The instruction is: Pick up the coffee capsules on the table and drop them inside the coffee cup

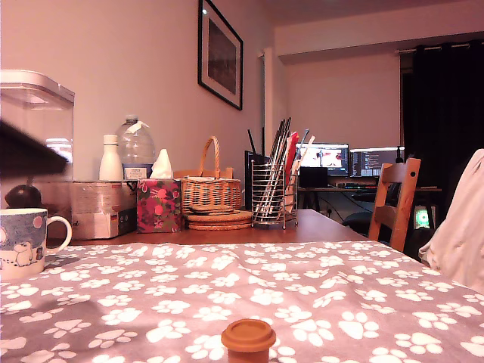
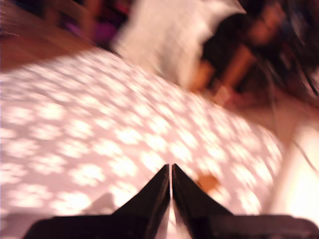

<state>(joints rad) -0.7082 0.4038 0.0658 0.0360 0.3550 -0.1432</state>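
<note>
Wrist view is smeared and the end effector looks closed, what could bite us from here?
1. The end effector has its fingers together over the paw-print tablecloth; it must open before any grasp.
2. The wrist view is blurred, so the small orange-brown coffee capsule is only a smudge; aiming may be off.
3. The white cartoon-print ceramic mug stands far from that capsule: a long carry.

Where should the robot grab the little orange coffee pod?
Probably from straight above, pinching the tapered body just under the wide top rim of the orange-brown capsule. It seems to stand upright on the paw-print tablecloth with open space around it, so the gripper can straddle it.
</note>
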